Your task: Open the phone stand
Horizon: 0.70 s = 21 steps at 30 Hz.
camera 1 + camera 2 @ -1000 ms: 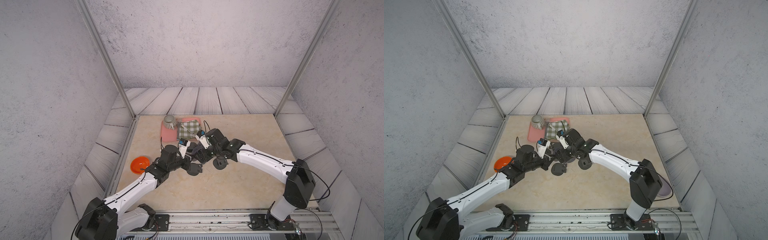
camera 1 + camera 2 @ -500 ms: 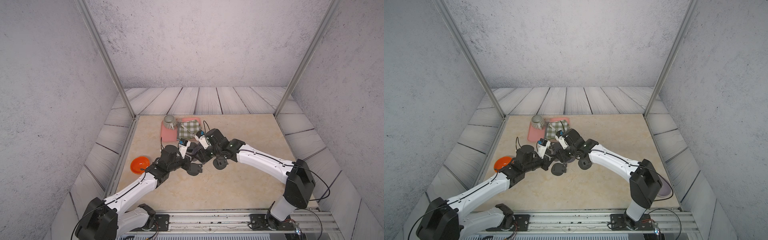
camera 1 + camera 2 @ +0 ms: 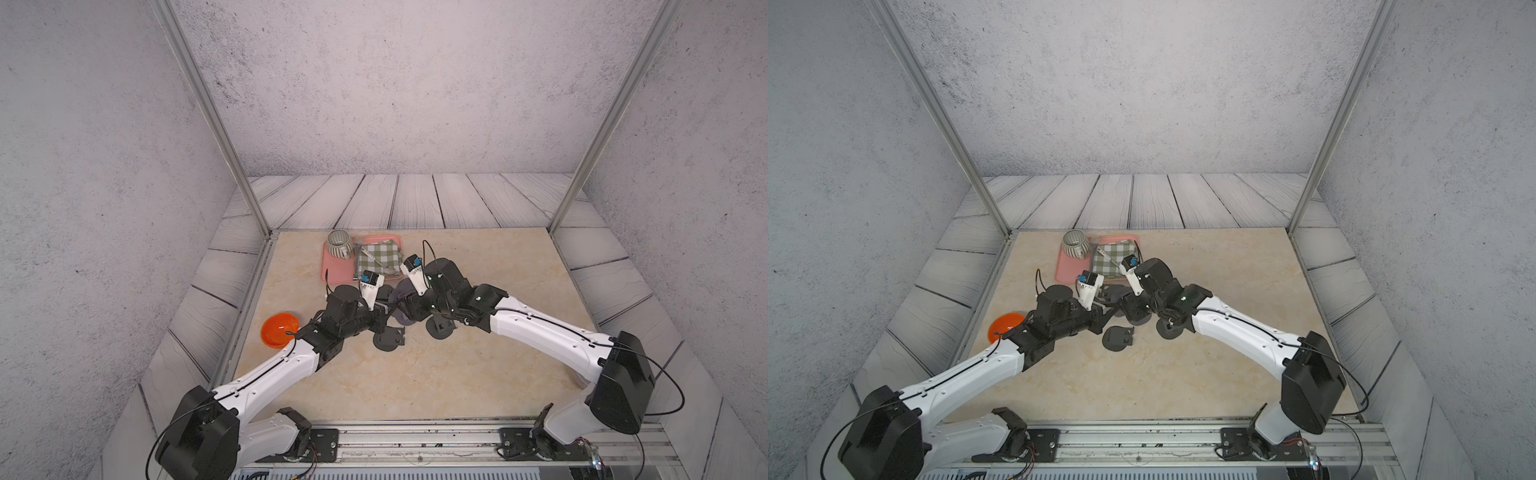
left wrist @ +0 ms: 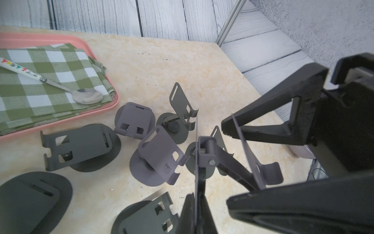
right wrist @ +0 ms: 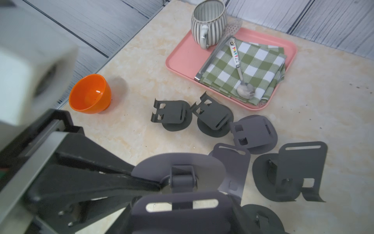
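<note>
I am working in a lab test cell rather than a home, as shown by the grey textured wall panels point(image 3: 395, 83), the bare aluminium frame posts point(image 3: 208, 112), the plank-printed boards point(image 3: 415, 199) around my marble-look tabletop point(image 3: 436, 374) and the slotted metal rail point(image 3: 415, 436) along its near edge.

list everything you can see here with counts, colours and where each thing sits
phone stands: at least seven, dark grey, loose on the table near the tray, some folded, some opened
held phone stand: 1, dark grey, gripped between both arms
tray: 1, pink, far side of the table
mug: 1, grey and white stripes, on the tray
cloth: 1, green and white check, folded on the tray
spoon: 1, steel with white patterned handle, on the cloth
metal utensil: 1, steel, along the cloth's edge
bowl: 1, orange, table's left edge
table: 1, beige marbled
left arm: 1, white and black, jaws shut on the stand's base
right arm: 1, white and black, jaws gripping across its plate
</note>
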Available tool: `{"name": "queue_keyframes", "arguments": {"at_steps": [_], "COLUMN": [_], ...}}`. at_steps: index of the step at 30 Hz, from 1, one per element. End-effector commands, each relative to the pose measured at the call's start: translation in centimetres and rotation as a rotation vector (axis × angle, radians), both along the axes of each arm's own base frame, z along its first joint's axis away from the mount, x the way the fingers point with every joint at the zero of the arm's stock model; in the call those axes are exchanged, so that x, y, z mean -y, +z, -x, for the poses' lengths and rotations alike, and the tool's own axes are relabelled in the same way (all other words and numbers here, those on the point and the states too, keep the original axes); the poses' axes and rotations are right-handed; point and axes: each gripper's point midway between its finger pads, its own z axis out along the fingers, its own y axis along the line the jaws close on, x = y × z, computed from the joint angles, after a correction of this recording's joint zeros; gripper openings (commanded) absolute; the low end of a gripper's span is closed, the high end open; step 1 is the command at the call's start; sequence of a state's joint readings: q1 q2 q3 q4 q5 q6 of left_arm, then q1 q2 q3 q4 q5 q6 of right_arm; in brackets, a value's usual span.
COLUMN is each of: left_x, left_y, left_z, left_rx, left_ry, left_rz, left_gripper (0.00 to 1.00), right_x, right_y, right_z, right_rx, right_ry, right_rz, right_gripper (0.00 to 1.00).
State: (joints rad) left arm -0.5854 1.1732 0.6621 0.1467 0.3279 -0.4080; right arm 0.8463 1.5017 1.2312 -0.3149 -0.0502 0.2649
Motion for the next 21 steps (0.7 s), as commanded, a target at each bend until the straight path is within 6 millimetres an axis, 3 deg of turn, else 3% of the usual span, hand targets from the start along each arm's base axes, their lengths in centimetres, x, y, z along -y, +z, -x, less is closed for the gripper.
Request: {"name": "queue_keyframes", "arguments": {"at_steps": [1, 21], "left_x": [-4.3, -8.0], "left_y": [-3.7, -7.3], "left_z": [-2.5, -5.0], "left_rx": [-0.118, -0.311], "left_ry": [0.246, 0.393], "left_rz": [-0.090, -0.024], "left_gripper": [0.00, 0.00], "right_x": [1.4, 4.7], "right_y": [3.7, 6.2], "right_z": [0.3, 2.5], "right_rx": [0.077, 0.160], "right_ry": [-0.037, -0.056], "right_rz": [-0.071, -0.088], "right_gripper": [0.53, 0.53]}}
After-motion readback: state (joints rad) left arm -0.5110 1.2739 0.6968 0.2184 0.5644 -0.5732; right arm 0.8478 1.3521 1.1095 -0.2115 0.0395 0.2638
